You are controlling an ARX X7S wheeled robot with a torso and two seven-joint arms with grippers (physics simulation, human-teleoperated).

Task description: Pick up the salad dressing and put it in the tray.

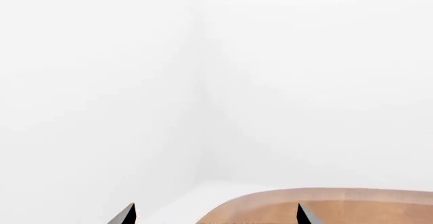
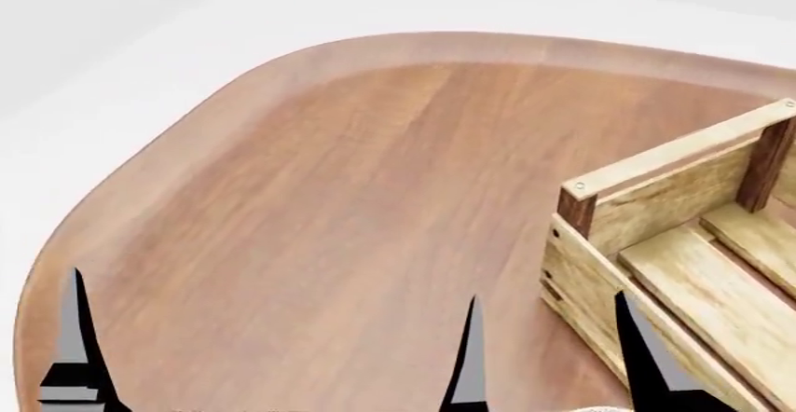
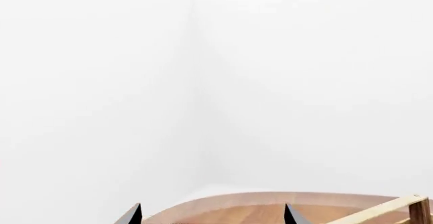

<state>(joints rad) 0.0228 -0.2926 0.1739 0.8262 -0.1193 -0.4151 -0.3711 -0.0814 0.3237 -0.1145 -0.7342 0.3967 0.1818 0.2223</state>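
The salad dressing is not in view in any frame. The tray [image 2: 647,184], a light-wood crate with a slatted bottom and dark corner posts, stands at the right of the wooden table in the head view. Its corner also shows in the right wrist view [image 3: 389,210]. My left gripper [image 2: 274,286] is open and empty above the table's near left edge, left of the tray. It also shows in its own view [image 1: 216,203] with fingertips wide apart. My right gripper [image 3: 212,204] is open and empty. One of its fingers [image 2: 647,356] shows over the tray's near corner.
The rounded brown wooden table [image 2: 373,170] has a raised rim and stands in a plain white room. Its curved far edge shows in both wrist views [image 1: 325,196] [image 3: 271,199]. White walls meet in a corner behind it [image 1: 200,82].
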